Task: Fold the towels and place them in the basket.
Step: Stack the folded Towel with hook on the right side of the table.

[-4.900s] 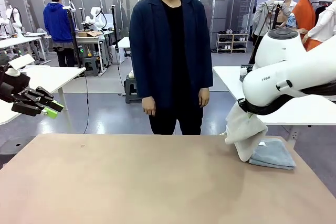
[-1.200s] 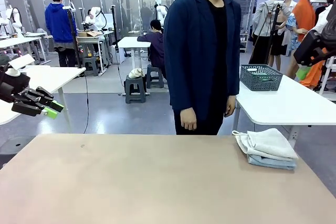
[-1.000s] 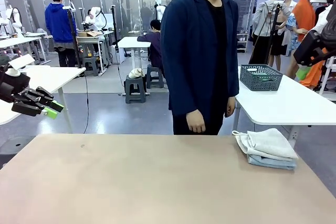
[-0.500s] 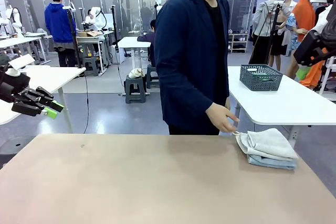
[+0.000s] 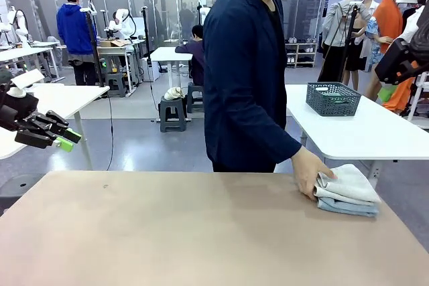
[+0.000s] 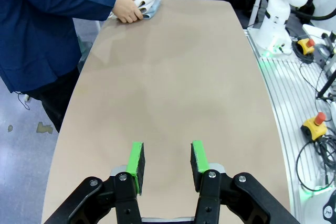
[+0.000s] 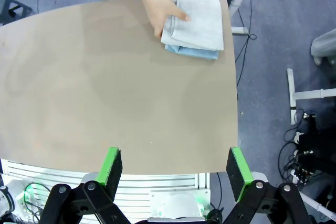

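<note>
So the two folded towels [image 5: 347, 192] are stacked at the lower right of the front view, cream one on top of the blue-grey one, near the table's [image 5: 188, 232] right edge. A person's hand [image 5: 310, 172] is laid on the stack's left end. The dark basket [image 5: 333, 98] is seen on a separate white table at the right, well apart from the stack.

The left gripper [image 6: 167, 162] is hung over bare tabletop with the pads partly apart and nothing held between them. The right gripper [image 7: 175, 174] is spread wide, also empty, high above the table.

Handling-wise, terry like this is probably light, soft and floppy, so the fold would likely be lost if a single corner were pinched. A grip across the thick folded edge, both layers together, is judged safer.

The stack's offset is made plain from above in the right wrist view: the blue towel [image 7: 191, 52] peeks out along one edge under the cream one [image 7: 198, 22]. The basket is given by the front view instead.
</note>
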Robot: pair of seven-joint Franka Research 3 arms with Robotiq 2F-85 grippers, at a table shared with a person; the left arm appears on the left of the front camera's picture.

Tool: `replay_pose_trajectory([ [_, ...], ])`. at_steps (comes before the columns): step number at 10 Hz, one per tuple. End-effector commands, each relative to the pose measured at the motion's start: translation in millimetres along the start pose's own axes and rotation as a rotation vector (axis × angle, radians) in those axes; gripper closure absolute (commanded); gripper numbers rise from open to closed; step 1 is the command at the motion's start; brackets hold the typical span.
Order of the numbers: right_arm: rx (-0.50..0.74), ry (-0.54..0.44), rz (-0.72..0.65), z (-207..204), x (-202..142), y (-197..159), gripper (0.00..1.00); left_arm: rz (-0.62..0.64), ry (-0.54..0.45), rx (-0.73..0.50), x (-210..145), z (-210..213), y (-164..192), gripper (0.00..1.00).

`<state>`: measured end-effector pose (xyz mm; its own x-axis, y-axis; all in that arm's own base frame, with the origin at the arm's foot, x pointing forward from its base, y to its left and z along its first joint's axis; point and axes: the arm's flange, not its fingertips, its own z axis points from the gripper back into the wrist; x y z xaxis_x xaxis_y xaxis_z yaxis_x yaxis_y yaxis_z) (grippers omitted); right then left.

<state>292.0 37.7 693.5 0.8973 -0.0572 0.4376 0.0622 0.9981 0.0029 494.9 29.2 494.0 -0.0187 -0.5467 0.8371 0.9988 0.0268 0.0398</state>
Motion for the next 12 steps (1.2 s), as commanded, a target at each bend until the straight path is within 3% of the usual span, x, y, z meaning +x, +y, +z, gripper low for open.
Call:
replay_pose_trajectory([
  [1,-0.004,-0.003,-0.015,0.3,1.7,1.0,0.0,-0.008,-0.004,-0.002,0.3,0.6,-0.9,0.53],
  [12,-0.004,-0.003,-0.015,0.3,1.7,1.0,0.0,-0.008,-0.004,-0.002,0.3,0.6,-0.9,0.53],
])
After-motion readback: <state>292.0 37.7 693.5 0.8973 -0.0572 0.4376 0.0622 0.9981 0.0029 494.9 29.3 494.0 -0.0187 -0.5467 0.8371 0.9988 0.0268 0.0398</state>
